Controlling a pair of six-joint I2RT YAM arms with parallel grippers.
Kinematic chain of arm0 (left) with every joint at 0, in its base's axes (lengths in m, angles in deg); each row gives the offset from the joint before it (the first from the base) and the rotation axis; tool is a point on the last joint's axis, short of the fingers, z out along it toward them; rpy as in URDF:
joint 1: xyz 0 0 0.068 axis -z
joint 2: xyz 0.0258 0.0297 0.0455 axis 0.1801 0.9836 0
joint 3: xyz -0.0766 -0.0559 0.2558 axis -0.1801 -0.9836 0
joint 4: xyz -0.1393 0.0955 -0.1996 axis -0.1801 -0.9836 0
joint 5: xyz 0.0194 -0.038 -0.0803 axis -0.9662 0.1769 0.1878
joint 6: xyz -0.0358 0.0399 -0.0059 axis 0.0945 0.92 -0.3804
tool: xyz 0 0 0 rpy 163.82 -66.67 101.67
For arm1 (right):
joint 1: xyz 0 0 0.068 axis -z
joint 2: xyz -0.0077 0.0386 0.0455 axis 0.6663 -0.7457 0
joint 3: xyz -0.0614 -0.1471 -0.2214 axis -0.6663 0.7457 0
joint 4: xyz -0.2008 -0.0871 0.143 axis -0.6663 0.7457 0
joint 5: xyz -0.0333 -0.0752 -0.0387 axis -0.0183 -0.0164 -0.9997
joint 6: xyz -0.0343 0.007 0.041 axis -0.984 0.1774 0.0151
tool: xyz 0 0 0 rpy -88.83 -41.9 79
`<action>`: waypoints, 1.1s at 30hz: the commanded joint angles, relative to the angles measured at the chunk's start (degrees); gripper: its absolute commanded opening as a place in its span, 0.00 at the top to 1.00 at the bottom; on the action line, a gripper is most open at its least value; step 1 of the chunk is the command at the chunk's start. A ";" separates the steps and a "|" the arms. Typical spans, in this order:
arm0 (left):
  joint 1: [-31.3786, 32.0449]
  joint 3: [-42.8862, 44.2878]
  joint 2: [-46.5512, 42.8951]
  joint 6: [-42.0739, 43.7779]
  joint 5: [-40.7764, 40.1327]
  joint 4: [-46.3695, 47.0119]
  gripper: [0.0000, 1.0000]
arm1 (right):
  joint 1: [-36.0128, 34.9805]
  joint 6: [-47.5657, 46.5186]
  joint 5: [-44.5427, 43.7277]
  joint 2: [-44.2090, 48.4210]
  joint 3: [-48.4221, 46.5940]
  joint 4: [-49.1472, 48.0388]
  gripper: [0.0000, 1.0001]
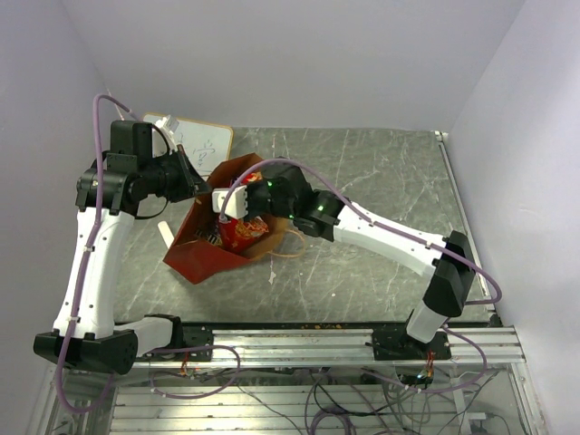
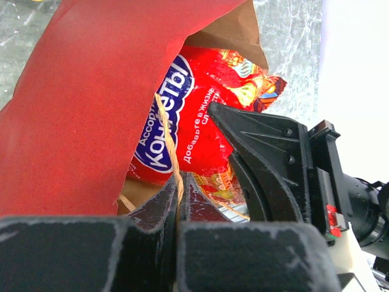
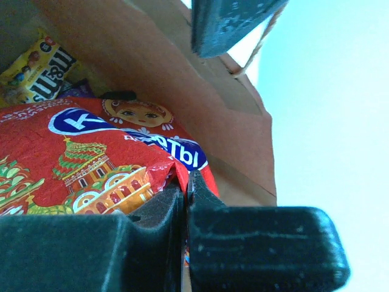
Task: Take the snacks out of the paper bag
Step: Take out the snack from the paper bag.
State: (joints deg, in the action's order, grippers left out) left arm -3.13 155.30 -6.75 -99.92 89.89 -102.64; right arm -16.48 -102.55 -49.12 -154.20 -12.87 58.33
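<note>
Red paper carrier bag with brown kraft lining, resting on the grey marbled surface with its mouth open. Inside: a large red crinkly packet printed with a blue oval logo, painted domes and a doll's face. Deeper in the bag lies a small yellow packet, just beside a purple wrapper. Left jaws closed on the bag's thin tan loop handle; right jaws pinched tight on the red packet's near edge.
</note>
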 commanded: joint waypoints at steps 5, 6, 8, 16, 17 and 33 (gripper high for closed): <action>0.40 1.58 -0.59 0.51 -0.13 0.41 0.93 | 0.44 -1.69 -1.73 5.75 -7.10 -8.81 1.00; 0.40 1.81 -0.44 0.66 -0.17 0.34 0.93 | 0.64 -1.42 -1.67 5.92 -7.46 -9.14 1.00; 0.40 2.28 -0.25 0.80 -0.63 0.15 0.93 | 0.94 -1.02 -1.20 6.32 -8.18 -9.48 1.00; 0.40 0.95 -1.05 0.53 -0.76 0.40 0.93 | 1.41 -0.81 -1.78 7.08 -10.76 -10.58 1.00; 0.40 0.86 -1.14 0.44 -0.85 0.40 0.93 | 1.52 -1.01 -1.95 7.22 -10.78 -10.89 1.00; 0.40 0.91 -0.90 0.63 -0.65 0.45 0.93 | 2.02 -2.30 -3.74 8.24 -13.90 -12.93 1.00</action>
State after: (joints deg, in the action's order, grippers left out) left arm -3.13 155.34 -6.73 -99.92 89.32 -102.61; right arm -14.95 -103.25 -51.39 -150.46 -21.59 56.97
